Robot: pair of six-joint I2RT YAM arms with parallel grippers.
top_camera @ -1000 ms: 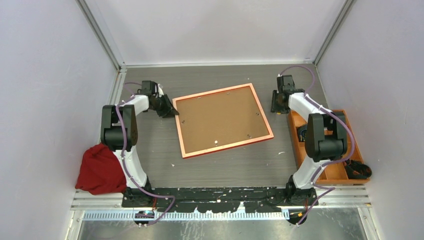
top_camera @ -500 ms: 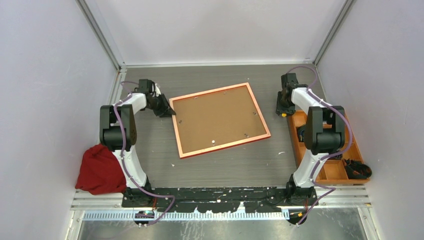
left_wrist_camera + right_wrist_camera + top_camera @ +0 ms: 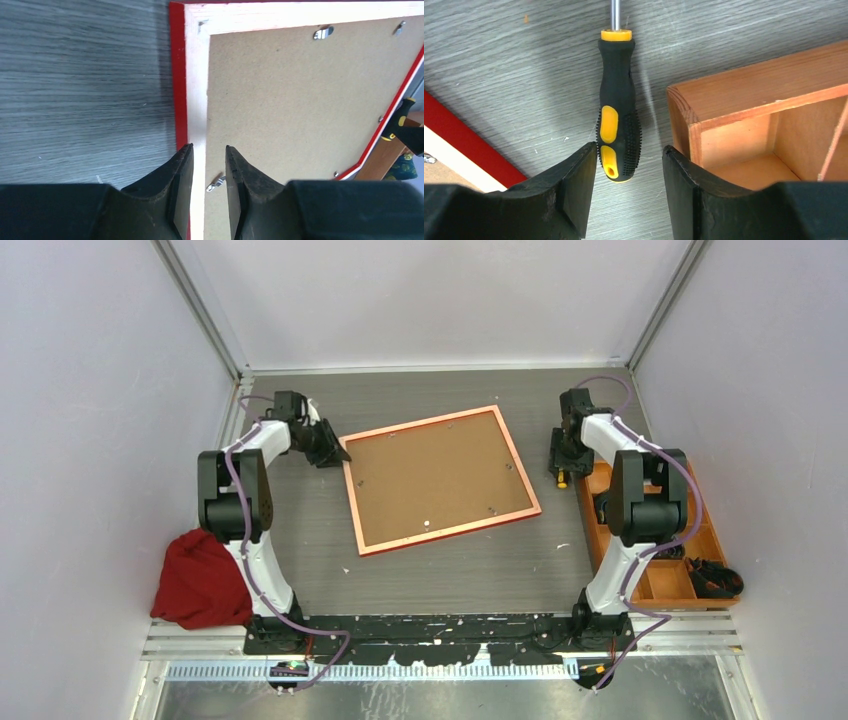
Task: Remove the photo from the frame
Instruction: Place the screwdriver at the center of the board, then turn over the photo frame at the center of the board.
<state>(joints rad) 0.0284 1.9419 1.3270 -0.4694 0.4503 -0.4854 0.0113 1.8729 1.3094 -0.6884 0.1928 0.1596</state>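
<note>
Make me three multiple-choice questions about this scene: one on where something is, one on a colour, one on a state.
1. Where does the screwdriver lie? A: on the table between the frame and the wooden tray. B: on the frame. C: inside the tray.
2. What colour is the cloth? A: blue. B: red. C: white.
3. How does the frame lie? A: face up. B: upright. C: face down, backing board up.
Answers: A, its handle rests on grey table beside the tray's wall; B, the crumpled heap is plainly red; C, only the brown board shows inside the rails.
</note>
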